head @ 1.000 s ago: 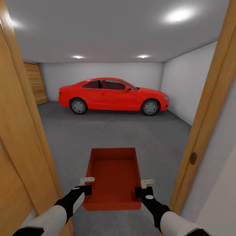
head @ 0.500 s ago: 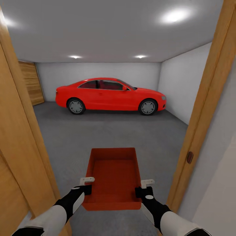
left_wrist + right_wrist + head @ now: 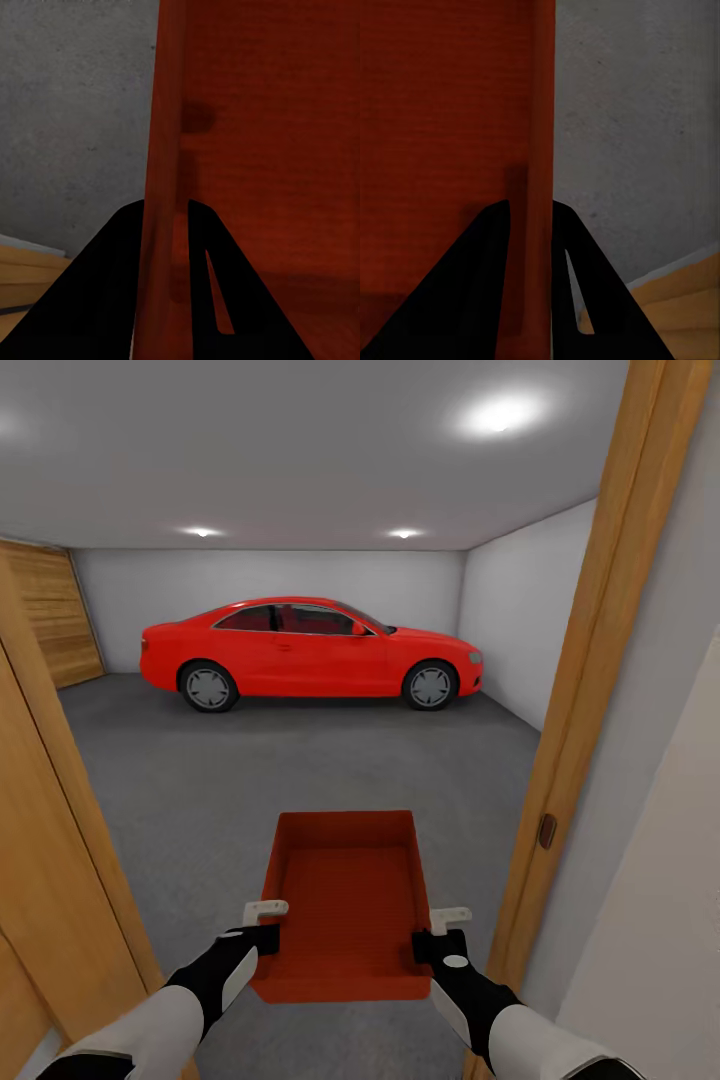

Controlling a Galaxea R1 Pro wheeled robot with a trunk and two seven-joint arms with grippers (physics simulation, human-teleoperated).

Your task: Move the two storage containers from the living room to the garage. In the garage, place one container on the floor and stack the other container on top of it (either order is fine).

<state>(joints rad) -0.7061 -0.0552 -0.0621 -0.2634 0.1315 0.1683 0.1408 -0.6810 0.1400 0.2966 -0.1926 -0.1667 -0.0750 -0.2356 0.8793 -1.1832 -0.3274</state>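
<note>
- Pinching the side walls, we find the left gripper (image 3: pixel 262 925) and right gripper (image 3: pixel 446 930) each clamped on one storage container (image 3: pixel 345 905), lower centre of frame.
- We note a wooden door frame (image 3: pixel 590 660) at both edges; the carry stands at the garage threshold.
- Ahead lie the grey floor (image 3: pixel 300 770) and a red car (image 3: pixel 310 650), upper centre.
- Remaining, in our judgement: setting down, fetching the second bin, stacking.
</note>
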